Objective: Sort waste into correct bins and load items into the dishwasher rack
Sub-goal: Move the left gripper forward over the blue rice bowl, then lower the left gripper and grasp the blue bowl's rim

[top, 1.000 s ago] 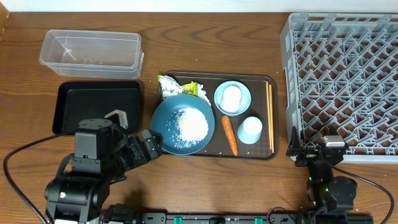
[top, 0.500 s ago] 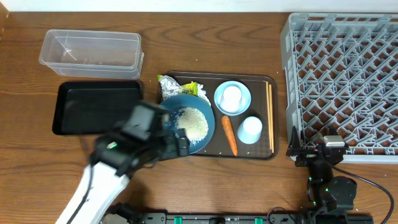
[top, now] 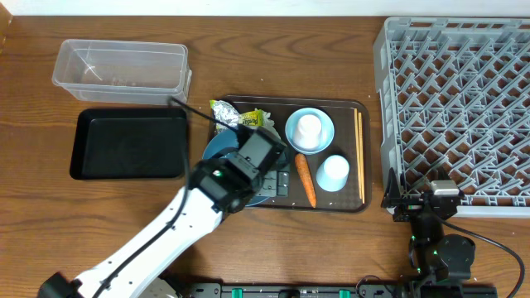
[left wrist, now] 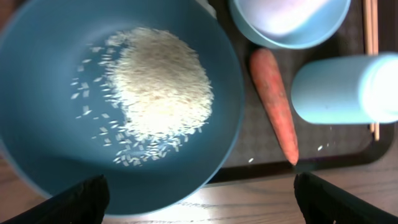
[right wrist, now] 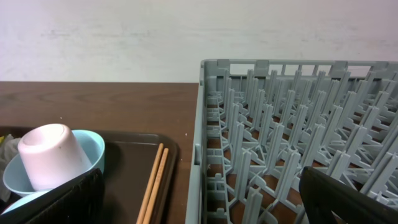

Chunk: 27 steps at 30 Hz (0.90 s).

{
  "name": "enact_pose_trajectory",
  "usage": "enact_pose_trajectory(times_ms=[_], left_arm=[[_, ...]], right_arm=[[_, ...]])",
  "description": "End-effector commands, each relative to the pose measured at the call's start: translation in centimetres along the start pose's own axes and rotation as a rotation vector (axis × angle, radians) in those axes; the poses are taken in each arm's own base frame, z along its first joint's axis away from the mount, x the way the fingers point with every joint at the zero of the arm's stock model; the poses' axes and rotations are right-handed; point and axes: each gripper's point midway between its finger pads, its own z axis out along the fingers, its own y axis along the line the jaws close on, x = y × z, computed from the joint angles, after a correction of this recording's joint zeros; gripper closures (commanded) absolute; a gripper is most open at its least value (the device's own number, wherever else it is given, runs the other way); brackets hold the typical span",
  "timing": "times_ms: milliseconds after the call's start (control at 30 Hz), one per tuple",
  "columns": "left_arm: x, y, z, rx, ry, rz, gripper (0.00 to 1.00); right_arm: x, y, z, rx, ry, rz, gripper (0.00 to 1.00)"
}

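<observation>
Both jaws spread wide, holding nothing.
Overhead: my left gripper (top: 276,180) hangs above the large dark blue round dish (top: 215,149), mid-table. Left wrist: the heap of white rice grains (left wrist: 158,84) lies in it. Right wrist: my right gripper (right wrist: 202,200) faces the grey plastic lattice rack (right wrist: 280,124) at the right edge.

smooth, softly glossy large dark blue round dish (left wrist: 43,74) carrying a matt, granular heap of white rice grains (left wrist: 161,81); dull-skinned small orange carrot (left wrist: 273,106); thin pale wooden chopsticks (right wrist: 154,180); matt moulded grey plastic lattice rack (right wrist: 202,143); glossy clear plastic rectangular tub (top: 120,66); grained brown wooden table (top: 290,50).
</observation>
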Motion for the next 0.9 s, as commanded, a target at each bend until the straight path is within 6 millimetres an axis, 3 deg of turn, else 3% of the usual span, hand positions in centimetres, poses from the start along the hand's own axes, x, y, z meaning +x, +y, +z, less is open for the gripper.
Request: enact_pose_trajectory(times_ms=[0,400,867], left_arm=[[0.0,-1.6,0.7,0.015,0.008,0.122,0.02],[2.0,-1.1,5.4,-0.100,0.108,0.196,0.02],[2.0,-3.0,6.5,-0.046,0.096,0.352,0.02]], right_arm=[[0.2,0.5,0.0,-0.017,0.005,-0.016,0.01],[0.2,0.5,0.0,-0.016,0.005,-0.016,0.01],[0.2,0.5,0.0,-0.016,0.005,-0.016,0.01]])
